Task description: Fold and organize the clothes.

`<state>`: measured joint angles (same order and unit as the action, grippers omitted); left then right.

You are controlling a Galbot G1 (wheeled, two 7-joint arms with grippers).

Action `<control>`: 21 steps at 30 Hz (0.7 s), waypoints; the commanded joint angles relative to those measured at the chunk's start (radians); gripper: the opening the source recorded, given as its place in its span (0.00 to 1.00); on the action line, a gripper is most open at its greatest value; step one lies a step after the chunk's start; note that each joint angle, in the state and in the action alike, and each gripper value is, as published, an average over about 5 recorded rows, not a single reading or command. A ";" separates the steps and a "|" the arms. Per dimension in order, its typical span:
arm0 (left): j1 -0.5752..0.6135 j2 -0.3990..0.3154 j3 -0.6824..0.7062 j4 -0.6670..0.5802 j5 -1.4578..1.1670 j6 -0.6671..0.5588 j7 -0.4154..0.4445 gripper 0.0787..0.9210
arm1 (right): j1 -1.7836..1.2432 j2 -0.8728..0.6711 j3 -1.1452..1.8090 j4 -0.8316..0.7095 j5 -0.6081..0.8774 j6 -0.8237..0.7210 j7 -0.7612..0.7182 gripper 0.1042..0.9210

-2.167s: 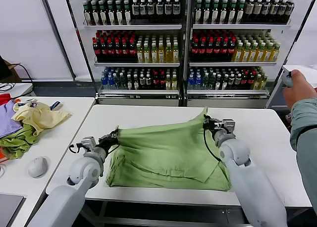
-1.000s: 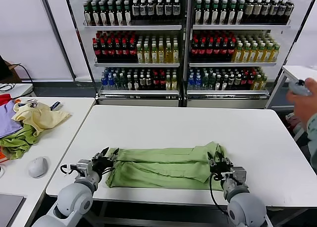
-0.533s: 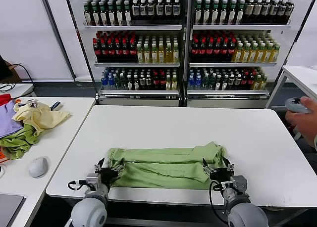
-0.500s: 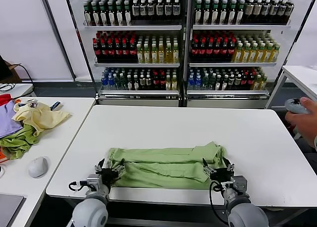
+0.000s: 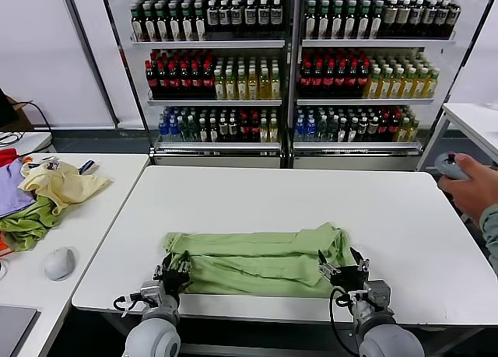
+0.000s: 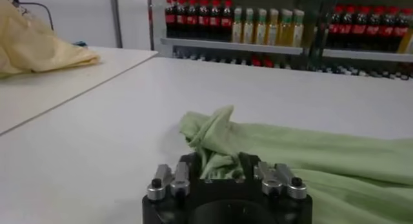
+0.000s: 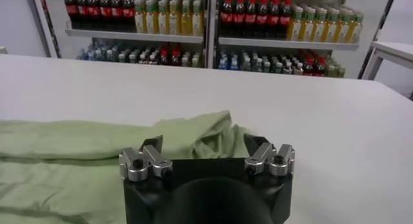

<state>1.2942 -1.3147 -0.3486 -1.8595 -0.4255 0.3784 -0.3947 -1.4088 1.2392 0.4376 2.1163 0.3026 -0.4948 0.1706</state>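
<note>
Lying flat: light green T-shirt [image 5: 261, 261], folded into a long band across the lower middle of the head frame, on the white table [image 5: 288, 194], near its front edge.
Left gripper [image 5: 173, 276]: lower left of the head frame, at the band's left end; fingers partly closed around a bunch of the green cloth, which shows between them in the left wrist view [image 6: 219, 164].
Right gripper [image 5: 342, 273]: lower right of centre, at the band's right end; fingers [image 7: 145, 159] spread wide, cloth lying between and ahead of them, not pinched.
Side table [image 5: 93, 209]: left edge of the frame; bears a heap of pale yellow, green and purple garments [image 5: 43, 194] and a grey mouse [image 5: 59, 262].
Shelving [image 5: 292, 61]: top of the frame, rows of bottles.
Person's hand [image 5: 467, 187]: right edge, holding a small controller [image 5: 449, 166].
</note>
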 commanded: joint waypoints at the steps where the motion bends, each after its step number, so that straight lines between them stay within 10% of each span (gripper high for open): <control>1: -0.012 0.021 -0.176 0.006 -0.145 -0.011 0.047 0.31 | -0.007 0.002 0.006 0.009 -0.003 0.005 -0.001 0.88; 13: -0.012 0.151 -0.409 -0.128 -0.348 0.006 0.155 0.04 | -0.010 0.012 0.006 0.019 -0.004 0.011 -0.003 0.88; 21: 0.047 0.072 -0.222 -0.364 -0.397 0.000 0.199 0.04 | -0.017 0.022 -0.001 0.022 -0.016 0.011 -0.003 0.88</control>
<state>1.3003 -1.2164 -0.6456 -1.9894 -0.7124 0.3849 -0.2606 -1.4238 1.2596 0.4370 2.1358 0.2910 -0.4843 0.1675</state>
